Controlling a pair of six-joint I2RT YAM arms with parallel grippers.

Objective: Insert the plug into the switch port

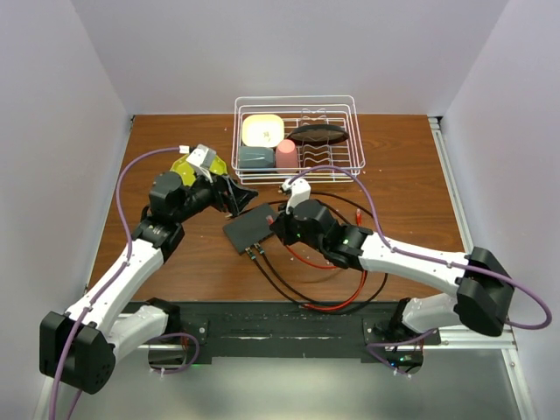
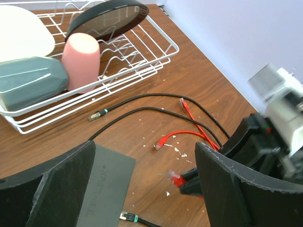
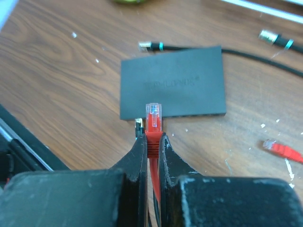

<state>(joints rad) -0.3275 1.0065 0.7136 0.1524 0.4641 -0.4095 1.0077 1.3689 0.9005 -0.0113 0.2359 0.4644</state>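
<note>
The switch (image 1: 249, 229) is a flat matte-black box lying on the wooden table, seen from above in the right wrist view (image 3: 173, 87). My right gripper (image 3: 152, 137) is shut on the red plug (image 3: 153, 116). The plug's clear tip points at the switch's near edge and overlaps it in that view. The left wrist view shows the same plug (image 2: 176, 178) blurred, a short way from the switch (image 2: 102, 184). My left gripper (image 2: 144, 151) hangs open over the switch's other end, nothing between its fingers. In the top view both grippers, left (image 1: 234, 199) and right (image 1: 278, 226), flank the switch.
A white wire dish rack (image 1: 297, 101) at the back holds a cream plate, a grey-green container, a pink cup (image 2: 81, 59) and a dark oval dish. Black cables (image 1: 280, 280) with green-ringed plugs (image 3: 150, 46) reach the switch. A loose red plug (image 2: 161, 143) and white crumbs lie nearby.
</note>
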